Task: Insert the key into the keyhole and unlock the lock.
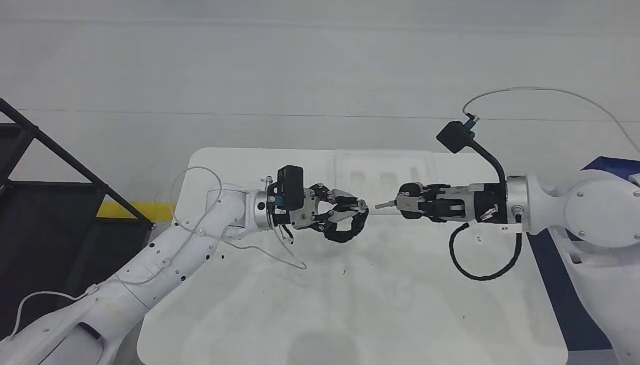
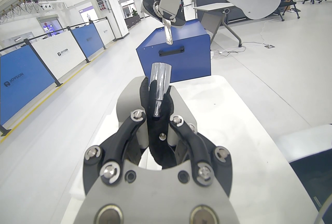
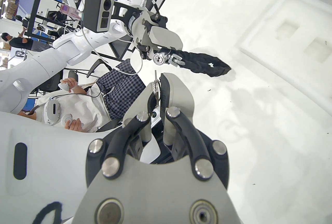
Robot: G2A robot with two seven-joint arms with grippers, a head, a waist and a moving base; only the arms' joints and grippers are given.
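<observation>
My left gripper (image 1: 336,215) is shut on the lock (image 2: 158,87), a chrome cylinder with a black fabric-covered loop (image 3: 205,66). It holds it above the white table (image 1: 400,305), the keyhole end (image 3: 158,58) facing the other arm. My right gripper (image 1: 402,204) is shut on the key (image 2: 168,32), whose silver blade (image 1: 384,205) points at the lock. A short gap separates the key's tip from the keyhole. In the right wrist view the key and its ring (image 3: 156,87) sit edge-on between my fingers (image 3: 179,95).
A white foam tray (image 3: 290,25) with square recesses lies on the table behind the grippers. A blue box (image 2: 176,54) stands on the floor beyond the table's end. A black frame (image 1: 50,155) stands left of the table.
</observation>
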